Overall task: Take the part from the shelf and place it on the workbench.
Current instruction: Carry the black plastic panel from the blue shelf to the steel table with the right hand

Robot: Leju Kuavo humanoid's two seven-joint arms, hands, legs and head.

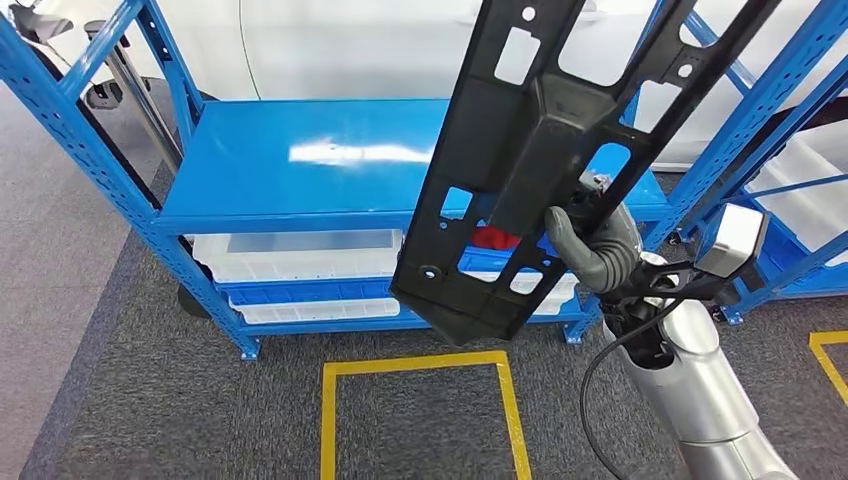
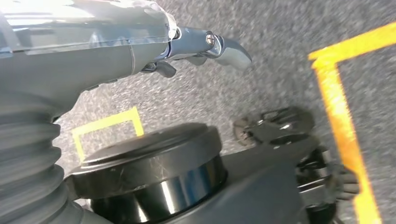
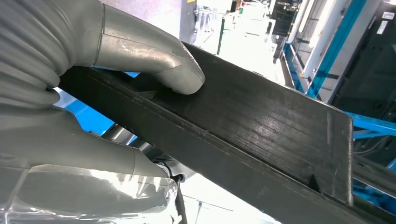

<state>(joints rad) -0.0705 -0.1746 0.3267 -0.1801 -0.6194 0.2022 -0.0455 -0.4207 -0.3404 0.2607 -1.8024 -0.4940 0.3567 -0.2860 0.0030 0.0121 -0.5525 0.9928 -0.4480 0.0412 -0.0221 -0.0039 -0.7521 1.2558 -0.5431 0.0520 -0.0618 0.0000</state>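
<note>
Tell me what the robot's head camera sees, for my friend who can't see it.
The robot's right hand holds up a long black part full of cut-out holes. Behind it stands a blue shelf holding white bins, with yellow tape marking the grey floor.

Black part (image 1: 520,170) in the grey right hand (image 1: 590,245); blue shelf (image 1: 300,160), white bins (image 1: 300,255), grey carpet (image 1: 150,400) with yellow tape lines (image 1: 420,365)
</note>
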